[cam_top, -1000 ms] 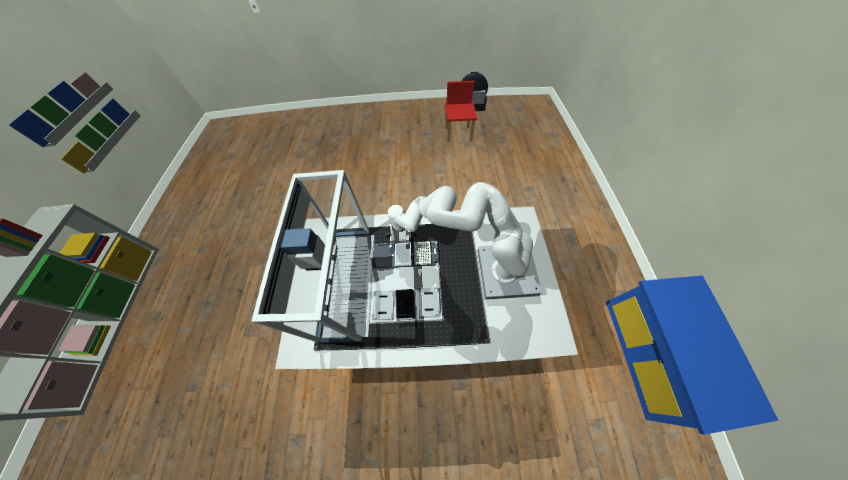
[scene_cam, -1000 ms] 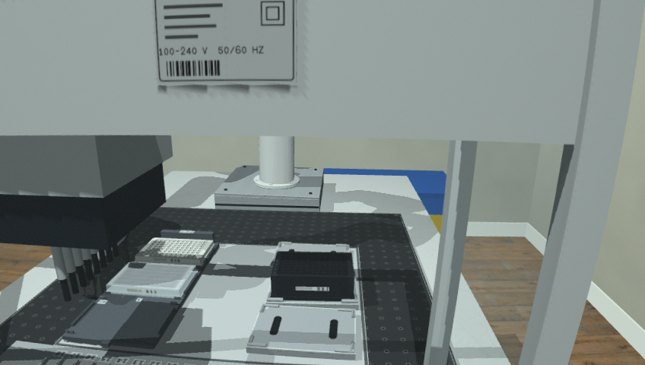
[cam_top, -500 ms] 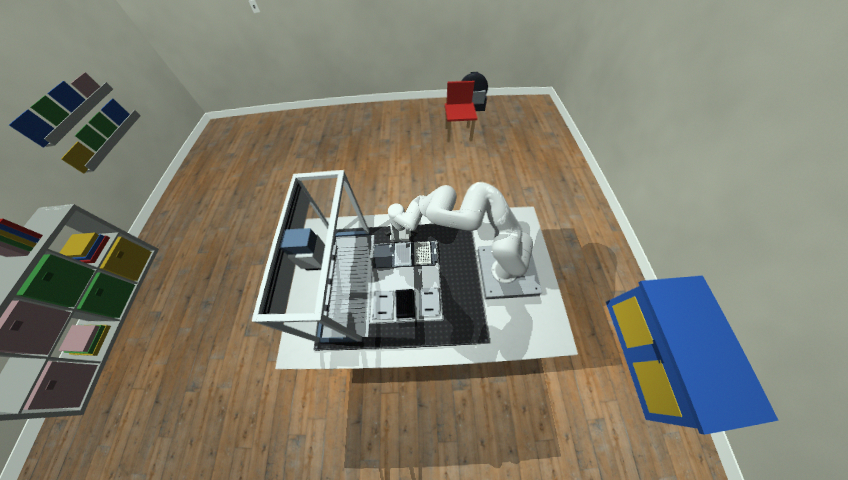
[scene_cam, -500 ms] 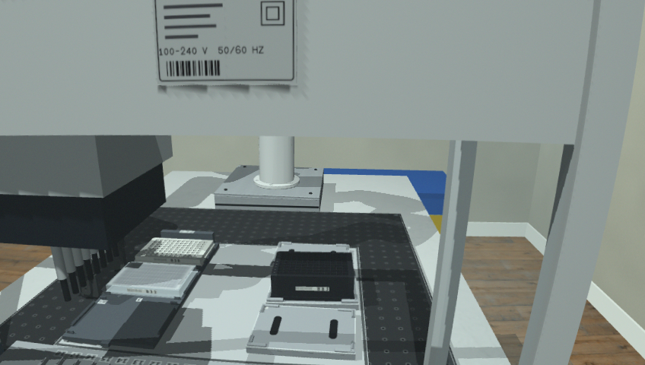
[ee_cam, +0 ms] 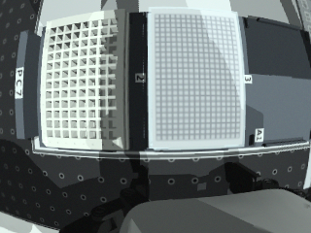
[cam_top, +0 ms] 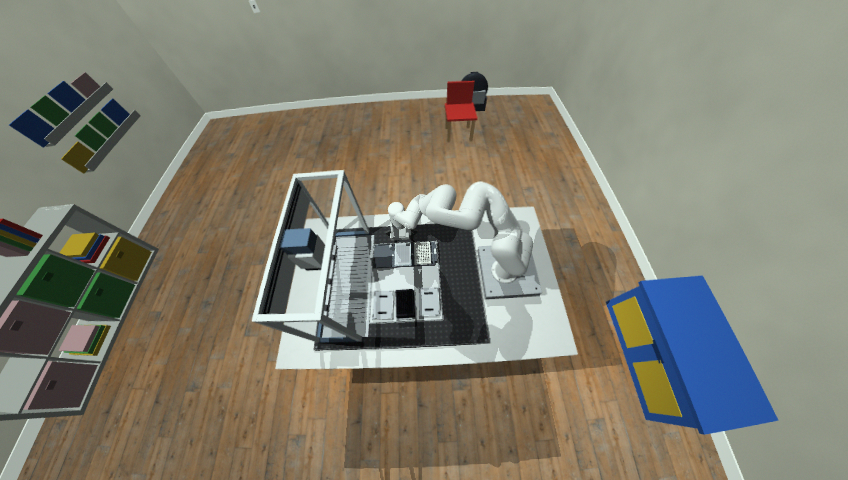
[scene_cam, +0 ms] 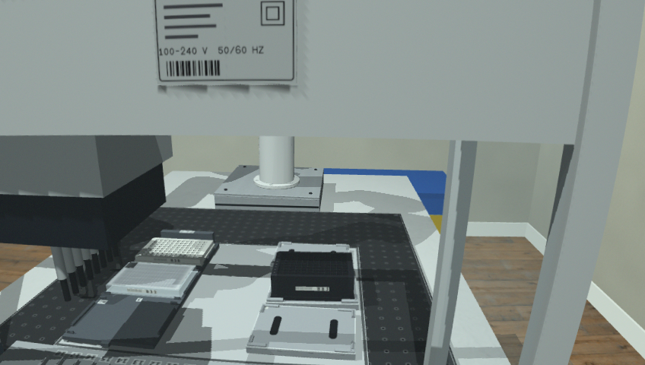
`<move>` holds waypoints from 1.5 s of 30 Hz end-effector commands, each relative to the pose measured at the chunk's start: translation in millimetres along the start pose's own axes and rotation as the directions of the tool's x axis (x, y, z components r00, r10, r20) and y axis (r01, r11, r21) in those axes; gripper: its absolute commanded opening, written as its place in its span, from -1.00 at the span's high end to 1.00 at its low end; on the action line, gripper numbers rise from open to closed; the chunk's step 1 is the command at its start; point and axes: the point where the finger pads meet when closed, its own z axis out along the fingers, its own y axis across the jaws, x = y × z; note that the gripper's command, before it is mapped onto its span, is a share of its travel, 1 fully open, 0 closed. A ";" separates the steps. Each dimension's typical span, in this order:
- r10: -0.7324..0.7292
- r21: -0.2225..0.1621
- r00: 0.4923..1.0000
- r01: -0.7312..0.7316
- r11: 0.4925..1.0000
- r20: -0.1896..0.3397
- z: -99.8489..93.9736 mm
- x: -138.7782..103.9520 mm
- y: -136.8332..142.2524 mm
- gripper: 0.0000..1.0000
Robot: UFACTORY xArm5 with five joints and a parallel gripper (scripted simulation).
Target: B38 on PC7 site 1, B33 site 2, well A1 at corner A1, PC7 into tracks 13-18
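Lengthwise, PC7 (cam_top: 383,256) (scene_cam: 122,321) (ee_cam: 279,94) points handle-to-base, site 3 toward rails (cam_top: 351,279) (scene_cam: 103,359).

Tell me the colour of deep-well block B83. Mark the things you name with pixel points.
Black block B83 (cam_top: 405,303) (scene_cam: 312,275): solid black, clearest in the exterior view.

Cream grid on B38 (cam_top: 423,252) (scene_cam: 177,248) (ee_cam: 83,83); pale blue-white fine grid on B33 (cam_top: 402,253) (scene_cam: 153,277) (ee_cam: 195,80); B83 (cam_top: 405,303) (scene_cam: 312,275) black; the chair (cam_top: 460,111) red.

From above, dark PC7 (cam_top: 382,258) (scene_cam: 122,318) (ee_cam: 279,97) lay short of the ribbed rails (cam_top: 351,279) at its nine o'clock. White B38 (cam_top: 423,252) (scene_cam: 177,247) (ee_cam: 80,83) sat on site 1, translucent B33 (cam_top: 402,253) (scene_cam: 151,277) (ee_cam: 196,80) on site 2; black B83 (cam_top: 405,303) (scene_cam: 312,275) stood nested towards six.
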 end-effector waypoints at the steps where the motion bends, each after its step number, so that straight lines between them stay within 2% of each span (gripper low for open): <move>1: 0.000 -0.014 1.000 0.000 1.000 -0.021 -1.7 -3.0 1.4 -1.00; 14: 0.000 -0.014 1.000 0.000 1.000 -0.021 -1.6 -6.7 1.4 -1.00; 45: 0.000 -0.014 1.000 0.000 1.000 -0.021 -46.7 -7.7 0.9 -1.00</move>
